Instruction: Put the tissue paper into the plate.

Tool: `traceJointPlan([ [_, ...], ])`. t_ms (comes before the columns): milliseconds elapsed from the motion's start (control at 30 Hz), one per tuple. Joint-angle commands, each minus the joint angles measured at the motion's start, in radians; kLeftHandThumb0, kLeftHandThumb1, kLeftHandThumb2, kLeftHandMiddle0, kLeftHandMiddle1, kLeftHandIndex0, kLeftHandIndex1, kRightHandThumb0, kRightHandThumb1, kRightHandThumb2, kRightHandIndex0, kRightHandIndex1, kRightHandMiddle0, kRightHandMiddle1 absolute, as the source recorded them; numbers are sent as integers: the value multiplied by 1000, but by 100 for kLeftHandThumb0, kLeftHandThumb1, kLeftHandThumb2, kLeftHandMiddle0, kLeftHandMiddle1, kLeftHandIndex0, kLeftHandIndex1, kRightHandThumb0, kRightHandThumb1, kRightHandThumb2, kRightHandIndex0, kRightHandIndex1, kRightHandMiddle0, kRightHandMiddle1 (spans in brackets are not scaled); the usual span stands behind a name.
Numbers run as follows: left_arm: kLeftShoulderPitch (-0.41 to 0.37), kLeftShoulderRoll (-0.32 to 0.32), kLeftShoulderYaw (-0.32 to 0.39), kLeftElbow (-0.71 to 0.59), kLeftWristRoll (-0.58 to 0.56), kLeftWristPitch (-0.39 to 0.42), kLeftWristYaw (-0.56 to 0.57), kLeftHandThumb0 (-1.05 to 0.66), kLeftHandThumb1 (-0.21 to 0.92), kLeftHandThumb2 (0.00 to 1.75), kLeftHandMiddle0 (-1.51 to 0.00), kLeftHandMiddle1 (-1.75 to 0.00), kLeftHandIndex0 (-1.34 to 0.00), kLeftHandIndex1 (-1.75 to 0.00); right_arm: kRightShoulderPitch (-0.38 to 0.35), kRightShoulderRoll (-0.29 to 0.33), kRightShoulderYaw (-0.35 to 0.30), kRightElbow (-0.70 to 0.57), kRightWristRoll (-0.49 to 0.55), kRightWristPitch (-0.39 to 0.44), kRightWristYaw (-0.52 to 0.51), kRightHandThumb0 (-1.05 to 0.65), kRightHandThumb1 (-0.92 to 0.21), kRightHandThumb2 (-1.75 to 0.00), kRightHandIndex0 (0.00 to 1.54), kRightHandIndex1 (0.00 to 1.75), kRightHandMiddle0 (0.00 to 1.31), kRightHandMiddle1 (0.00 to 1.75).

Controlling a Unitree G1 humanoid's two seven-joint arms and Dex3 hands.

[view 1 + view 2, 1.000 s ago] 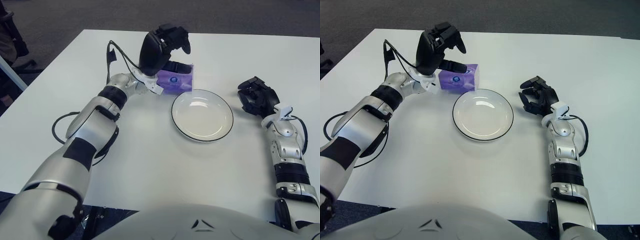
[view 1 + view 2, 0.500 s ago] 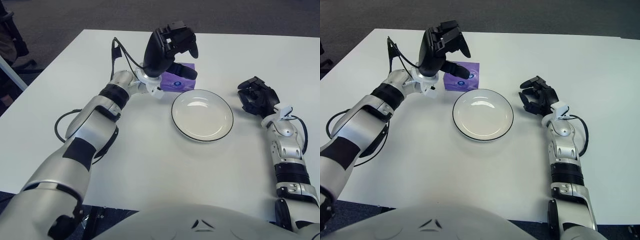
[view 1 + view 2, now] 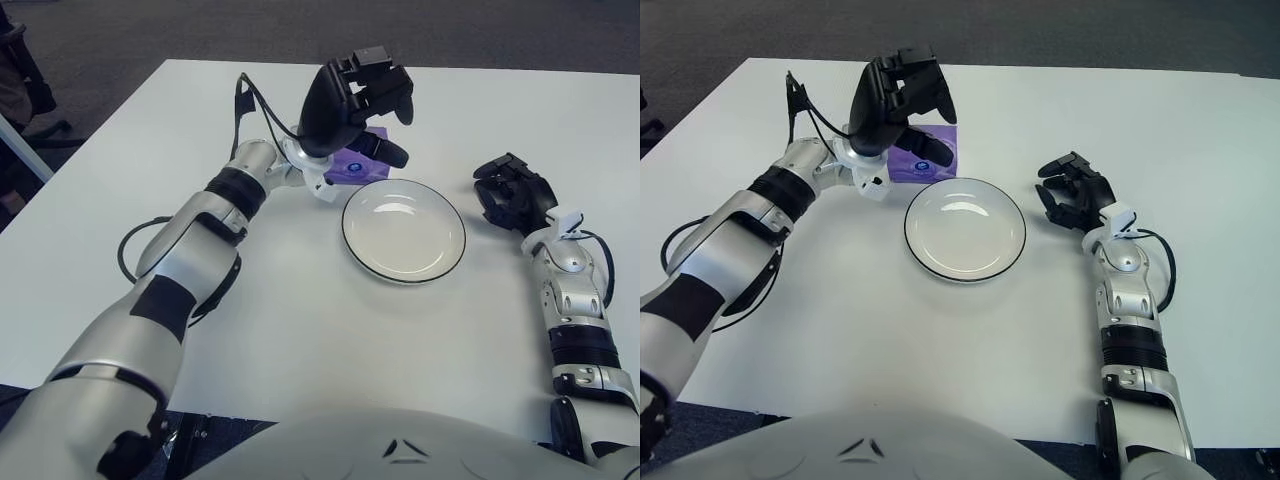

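White tabletop [image 3: 300, 330] fills most of both views, with dark grey carpet [image 3: 200, 30] beyond its far edge and past its left corner.

Largest on it is the left arm [image 3: 195, 245], silver with black bands, reaching from the near left corner diagonally toward the middle of the far half; a black cable [image 3: 250, 100] loops off its wrist. Along the right edge the right arm [image 3: 570, 320] runs up from the near side.

A round white plate [image 3: 404, 231] with a thin dark rim sits near the table's centre, empty.

The left hand [image 3: 355, 100] is raised above the table just behind the plate's far-left rim, its black fingers [image 3: 390, 85] spread and loosely bent, gripping nothing; one finger points down-right over the purple pack.

The right hand [image 3: 512, 192] shows to the right of the plate, near the right edge, its fingers curled inward with nothing in them.

Smallest is the purple tissue packet [image 3: 940, 140], lying on the table just behind the plate's far-left rim, outside the plate, and largely hidden under the left hand. Whether the hand touches it cannot be told.
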Motion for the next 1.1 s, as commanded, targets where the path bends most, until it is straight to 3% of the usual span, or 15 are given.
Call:
traceJointPlan([
  [0, -16, 51, 8, 59, -60, 12, -200, -32, 92, 47, -90, -175, -49, -172, 95, 10, 26, 79, -28, 105, 8, -1, -68, -65, 59, 148, 41, 138],
  [100, 4, 60, 29, 44, -94, 87, -333, -34, 92, 44, -76, -175, -38, -167, 95, 10, 28, 78, -28, 106, 8, -1, -69, -65, 59, 148, 41, 138],
  [233, 40, 62, 45, -13, -107, 224, -452, -35, 92, 44, -59, -152, -30, -166, 96, 8, 30, 78, -30, 106, 9, -1, -69, -65, 59, 148, 41, 138],
  [267, 47, 62, 47, -26, -106, 251, -472, -44, 92, 48, -56, -139, -30, -144, 96, 8, 30, 78, -30, 105, 9, -1, -69, -65, 59, 148, 41, 138],
  [300, 51, 61, 46, -37, -99, 287, -493, -47, 92, 49, -56, -133, -31, -135, 96, 7, 30, 77, -30, 105, 10, -1, -69, -65, 59, 148, 41, 138],
  [367, 58, 61, 41, -58, -84, 351, -523, -58, 92, 54, -56, -101, -34, -98, 97, 6, 30, 78, -30, 104, 11, -1, -69, -65, 59, 148, 41, 138],
  [400, 61, 61, 38, -68, -78, 378, -535, -61, 92, 55, -57, -92, -34, -89, 97, 6, 30, 78, -30, 103, 11, -1, -69, -64, 59, 148, 41, 138],
  [467, 61, 60, 26, -76, -60, 427, -544, -70, 92, 58, -61, -53, -38, -56, 98, 5, 31, 79, -30, 103, 12, -1, -69, -64, 59, 148, 41, 138],
  [600, 58, 50, 12, -75, -45, 487, -556, -81, 92, 63, -62, -16, -40, -27, 99, 3, 31, 77, -29, 102, 14, -1, -69, -64, 59, 148, 41, 138],
  [800, 59, 39, 13, -73, -63, 520, -583, -90, 92, 68, -55, -2, -40, -18, 99, 1, 32, 79, -30, 101, 16, -1, -69, -64, 59, 148, 41, 138],
  [1067, 63, 26, 31, -72, -116, 534, -678, -96, 92, 68, -42, 0, -36, -13, 99, -2, 33, 81, -30, 101, 19, -1, -69, -63, 59, 148, 41, 137],
])
